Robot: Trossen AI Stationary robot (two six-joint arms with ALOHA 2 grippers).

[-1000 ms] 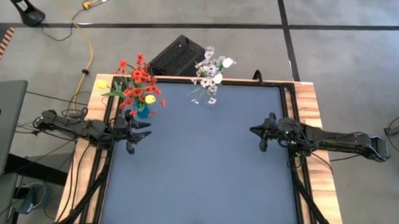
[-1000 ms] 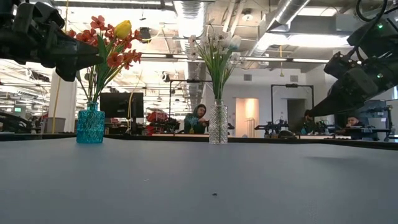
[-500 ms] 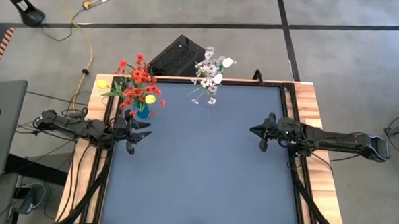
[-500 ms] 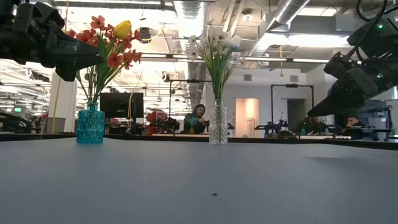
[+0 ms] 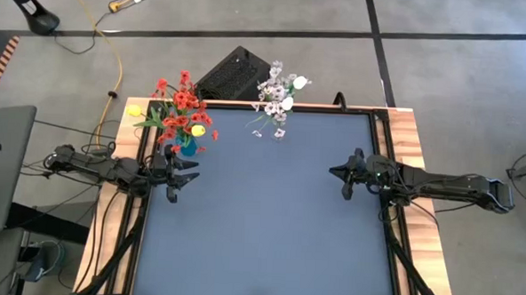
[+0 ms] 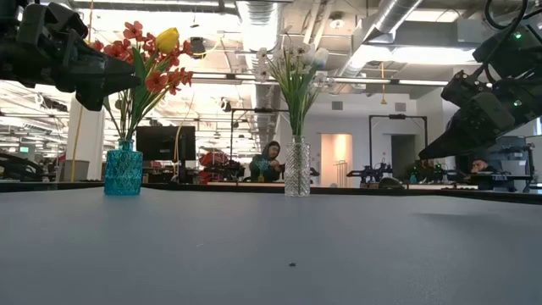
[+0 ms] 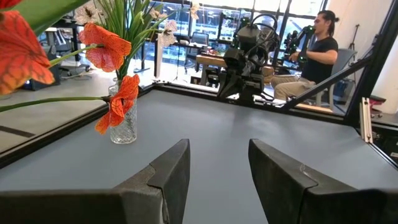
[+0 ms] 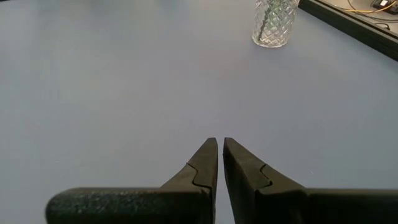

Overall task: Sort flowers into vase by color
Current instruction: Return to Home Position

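My red blossoms (image 6: 140, 52) and a yellow tulip (image 6: 167, 39) stand in the teal vase (image 6: 124, 169) by the left edge of the table (image 5: 268, 237), toward its far end. The white flowers (image 6: 296, 63) stand in the clear vase (image 6: 297, 168) at the far edge, near the middle.

From above, the blooms cover both vases almost wholly, and my right wrist view cuts the clear vase off at the neck. All the stems run upright, fanning out toward the top.

My left arm is raised at the left edge. The left gripper (image 7: 217, 152) is just beside the teal vase and aimed across the table, fingers parted and empty. My right arm mirrors it at the right edge, with the right gripper (image 8: 220, 144) pinched together on nothing.
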